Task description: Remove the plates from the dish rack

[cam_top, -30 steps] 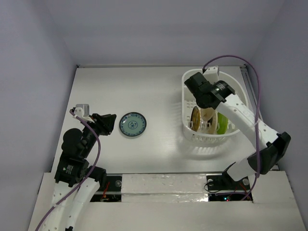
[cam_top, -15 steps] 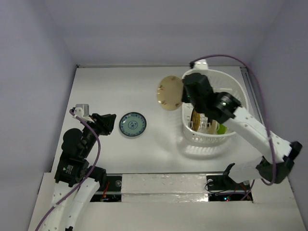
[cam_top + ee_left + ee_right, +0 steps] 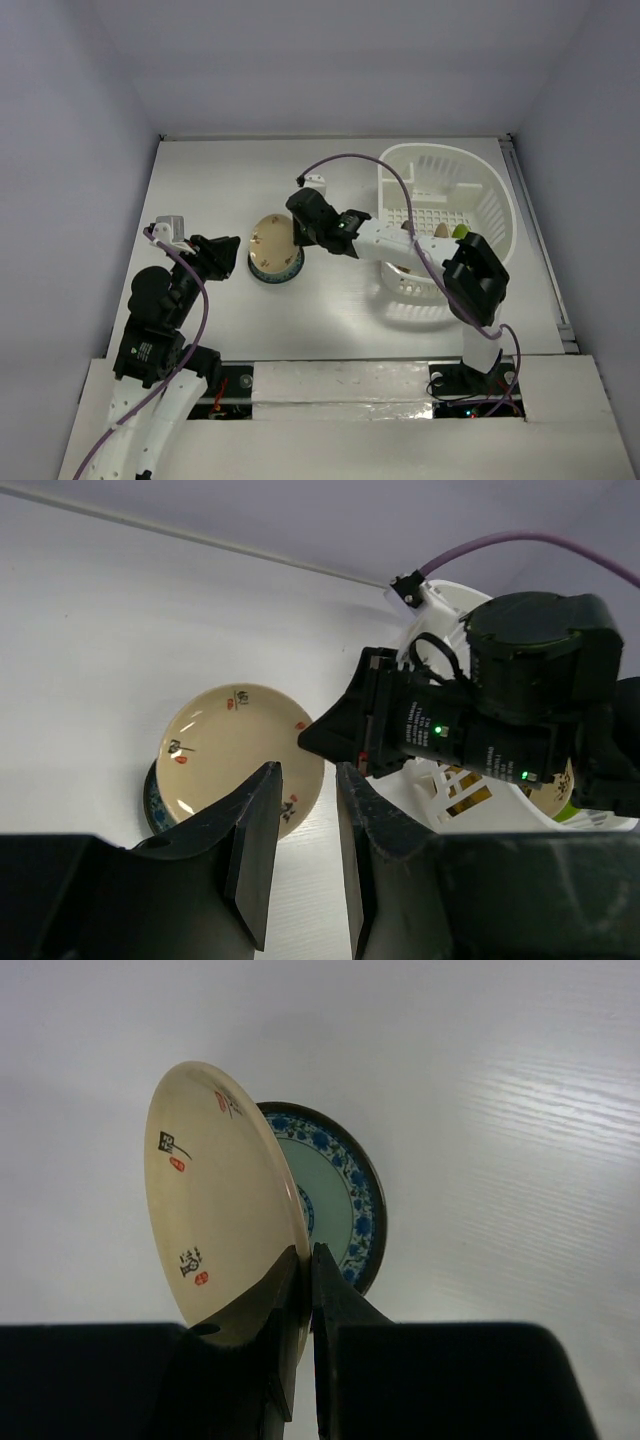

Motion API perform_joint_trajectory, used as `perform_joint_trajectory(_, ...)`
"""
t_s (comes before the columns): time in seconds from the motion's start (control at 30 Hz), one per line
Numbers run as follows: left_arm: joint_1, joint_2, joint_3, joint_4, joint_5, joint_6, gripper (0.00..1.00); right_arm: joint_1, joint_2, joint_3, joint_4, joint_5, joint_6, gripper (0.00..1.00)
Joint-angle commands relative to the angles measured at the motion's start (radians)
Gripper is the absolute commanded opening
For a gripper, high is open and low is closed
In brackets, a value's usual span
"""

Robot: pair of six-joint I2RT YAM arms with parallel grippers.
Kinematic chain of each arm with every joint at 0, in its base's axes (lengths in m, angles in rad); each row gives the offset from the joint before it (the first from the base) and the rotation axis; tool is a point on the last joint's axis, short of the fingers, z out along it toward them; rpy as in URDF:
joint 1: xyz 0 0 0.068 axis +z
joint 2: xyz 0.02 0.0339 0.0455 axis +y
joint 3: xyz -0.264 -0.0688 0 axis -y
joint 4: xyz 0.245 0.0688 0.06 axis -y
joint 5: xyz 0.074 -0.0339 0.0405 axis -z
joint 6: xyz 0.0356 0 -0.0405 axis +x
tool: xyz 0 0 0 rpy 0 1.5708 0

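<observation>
My right gripper [image 3: 293, 236] is shut on the rim of the cream plate with small specks [image 3: 268, 238], holding it tilted just above the teal-blue patterned plate [image 3: 283, 270], which lies flat on the table. The right wrist view shows the cream plate [image 3: 215, 1200] pinched between the fingers, with the teal-blue plate [image 3: 345, 1200] behind it. The white dish rack [image 3: 500, 200] stands at the right. It still holds a mustard-brown plate [image 3: 470, 795], a tan plate [image 3: 440, 230] and a lime green plate [image 3: 460, 232] on edge. My left gripper [image 3: 225, 255] is open and empty, left of the two plates.
The right arm [image 3: 420, 255] stretches from the rack side across the table's middle to the plates. Its purple cable [image 3: 360, 165] loops above it. White walls close in the table at the back and both sides.
My right gripper lifted the cream plate out of the rack, carried it left and lowered it over the teal-blue plate. The left arm has not moved.
</observation>
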Motion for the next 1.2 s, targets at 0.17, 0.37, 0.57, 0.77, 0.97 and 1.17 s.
perform_joint_trajectory(0.17, 0.005, 0.013, 0.012, 0.041, 0.001, -0.005, 0.25, -0.005, 0.036, -0.098, 0.219, -0.064, 0.136, 0.00)
perform_joint_trajectory(0.37, 0.005, 0.015, 0.011, 0.043, 0.003, -0.006, 0.26, -0.005, 0.050, -0.153, 0.256, -0.057, 0.163, 0.05)
perform_joint_trajectory(0.57, 0.005, 0.013, 0.011, 0.044, 0.004, -0.006, 0.27, -0.005, 0.056, -0.158, 0.205, -0.060, 0.151, 0.38)
perform_joint_trajectory(0.77, 0.005, 0.012, 0.009, 0.044, 0.007, -0.006, 0.27, 0.013, 0.030, -0.158, 0.132, -0.042, 0.107, 0.63)
perform_joint_trajectory(0.97, 0.005, 0.010, 0.009, 0.046, 0.012, -0.008, 0.27, 0.013, -0.137, -0.192, 0.033, 0.071, 0.068, 0.64)
perform_joint_trajectory(1.17, 0.005, 0.003, 0.006, 0.050, 0.019, -0.006, 0.27, 0.013, -0.451, -0.215, -0.134, 0.304, 0.033, 0.00)
